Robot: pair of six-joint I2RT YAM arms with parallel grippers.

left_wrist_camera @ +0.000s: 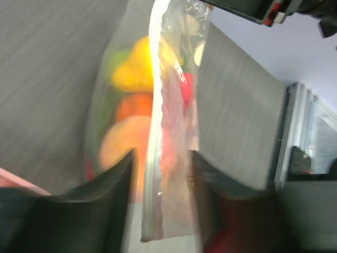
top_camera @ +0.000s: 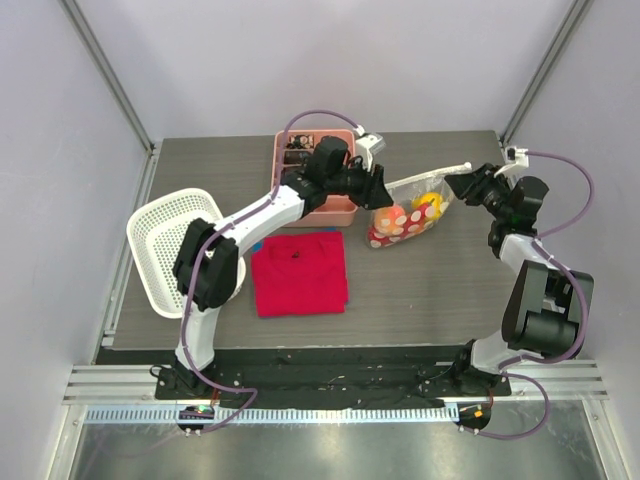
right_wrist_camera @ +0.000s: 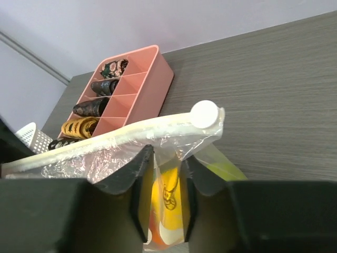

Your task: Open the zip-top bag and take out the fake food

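Right claw [right_wrist_camera: 167,154] straddles the bag [right_wrist_camera: 95,158] just under its slider [right_wrist_camera: 204,114], grip unclear, left claw [left_wrist_camera: 161,155] slack around it: opening step, probably needing firm pinches next

- A dark wood-grain desk [top_camera: 420,290] is filling the middle of the enclosure.
- Plain pale lilac walls [top_camera: 300,60] are closing it in at the back and on both sides.
- Grey metal posts [top_camera: 108,75] are running up the back corners.
- A ribbed aluminium rail [top_camera: 330,382] is lying along the near edge.
- Soft, even light is falling throughout.
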